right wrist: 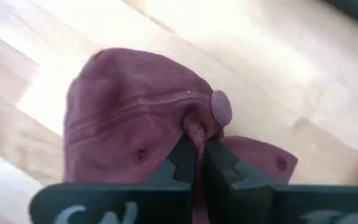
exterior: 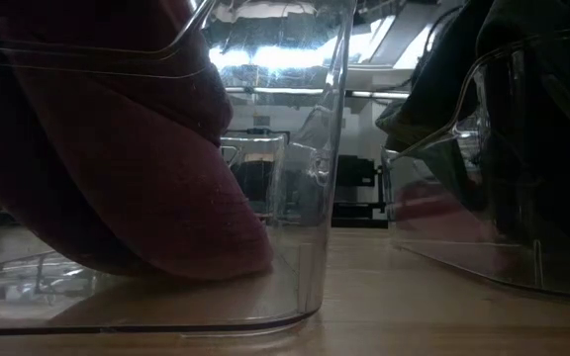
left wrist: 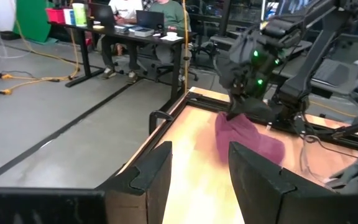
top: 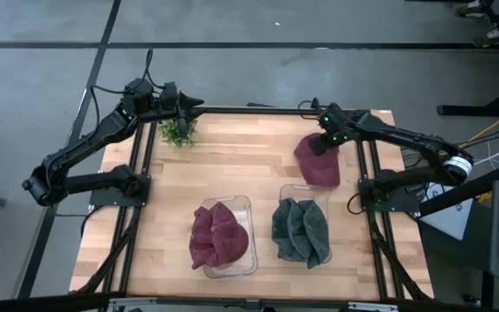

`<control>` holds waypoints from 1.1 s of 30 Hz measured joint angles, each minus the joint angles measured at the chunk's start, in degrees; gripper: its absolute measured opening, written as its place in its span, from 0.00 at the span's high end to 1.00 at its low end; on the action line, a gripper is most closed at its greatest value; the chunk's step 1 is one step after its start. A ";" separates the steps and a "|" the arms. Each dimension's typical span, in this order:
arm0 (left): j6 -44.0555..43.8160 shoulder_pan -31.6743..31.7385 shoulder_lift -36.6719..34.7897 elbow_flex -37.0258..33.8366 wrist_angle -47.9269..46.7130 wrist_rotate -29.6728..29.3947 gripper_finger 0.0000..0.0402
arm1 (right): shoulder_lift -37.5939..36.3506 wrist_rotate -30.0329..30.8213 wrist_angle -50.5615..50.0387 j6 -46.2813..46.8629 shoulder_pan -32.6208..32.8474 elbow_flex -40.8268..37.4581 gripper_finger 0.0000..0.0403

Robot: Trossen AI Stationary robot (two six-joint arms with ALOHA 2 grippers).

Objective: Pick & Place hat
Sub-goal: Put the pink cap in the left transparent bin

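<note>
Two clear bins are seen: one [top: 243,260] with maroon hats [top: 217,236], one [top: 286,192] with dark green hats [top: 301,230]. One loose maroon hat [top: 319,162], one plant [top: 178,131] and two arms are counted.

the maroon hat [right wrist: 135,118] is soft matt woven cloth with stitched seams and a cloth-covered top button. the worktop [top: 249,143] is pale, smooth wood with visible grain. the two bins [exterior: 315,198] are clear glossy plastic. the right gripper [right wrist: 197,158] looks matt dark plastic.
</note>
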 joint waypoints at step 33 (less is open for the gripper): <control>-1.04 -2.59 0.00 0.00 0.54 15.88 0.62 | -1.44 2.98 4.59 -14.78 14.63 27.56 0.97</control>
